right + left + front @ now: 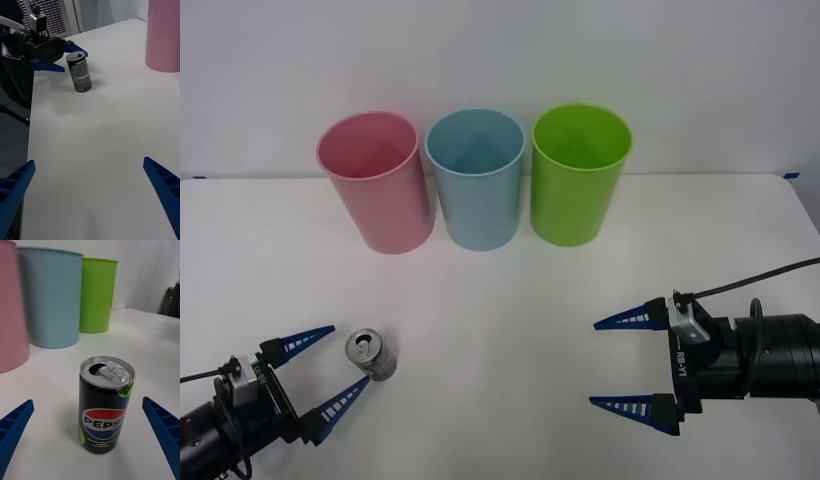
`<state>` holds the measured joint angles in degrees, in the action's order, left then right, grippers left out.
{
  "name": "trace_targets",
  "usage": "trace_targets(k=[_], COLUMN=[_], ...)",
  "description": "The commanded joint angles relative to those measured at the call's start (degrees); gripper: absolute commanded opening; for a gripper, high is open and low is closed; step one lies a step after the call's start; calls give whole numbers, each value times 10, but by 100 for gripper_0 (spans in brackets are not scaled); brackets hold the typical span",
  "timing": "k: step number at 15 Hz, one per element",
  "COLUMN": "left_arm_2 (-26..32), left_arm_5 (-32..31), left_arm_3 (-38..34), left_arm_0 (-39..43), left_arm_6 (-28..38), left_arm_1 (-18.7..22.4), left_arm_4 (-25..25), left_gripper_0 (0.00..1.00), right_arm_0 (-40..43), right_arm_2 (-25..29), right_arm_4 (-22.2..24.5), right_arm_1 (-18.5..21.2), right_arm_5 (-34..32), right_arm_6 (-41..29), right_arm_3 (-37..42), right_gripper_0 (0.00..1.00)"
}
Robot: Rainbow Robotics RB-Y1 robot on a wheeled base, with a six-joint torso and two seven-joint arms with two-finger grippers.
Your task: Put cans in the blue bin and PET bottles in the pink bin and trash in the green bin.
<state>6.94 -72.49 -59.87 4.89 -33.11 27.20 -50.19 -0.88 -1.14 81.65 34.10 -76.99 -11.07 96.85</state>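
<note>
Upright can [369,354] on table, well short of blue bin [476,178], is just ahead of spread left gripper [328,370]; grasp judged next. Right gripper [632,365] is held open, idle.

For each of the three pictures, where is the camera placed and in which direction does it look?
Front view: above the arms, looking forward and down at the table; left pincer open just short of the can, right pincer open, over bare table.
Right wrist view: on the right wrist, facing across the table toward the left pincer; own blue fingers at the corners.
Left wrist view: on the left wrist, facing the can and the bins behind it; own fingers at the corners.
Shared: all three show the can and the pink bin.
</note>
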Motion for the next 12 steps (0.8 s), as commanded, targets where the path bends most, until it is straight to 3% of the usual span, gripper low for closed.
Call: trace_targets(k=[1, 12], left_arm_2=[-9, -51], left_arm_5=[3, 27], left_arm_3=[5, 5], left_arm_0=[-7, -30], left_arm_6=[-2, -11], left_arm_1=[-2, -2], left_arm_4=[-2, -6], left_gripper_0=[100, 100], right_arm_0=[0, 0], right_arm_2=[0, 0], right_arm_4=[0, 0], right_arm_1=[0, 0], right_arm_5=[0, 0], right_arm_6=[0, 0], right_arm_3=[0, 0], right_gripper_0=[100, 100])
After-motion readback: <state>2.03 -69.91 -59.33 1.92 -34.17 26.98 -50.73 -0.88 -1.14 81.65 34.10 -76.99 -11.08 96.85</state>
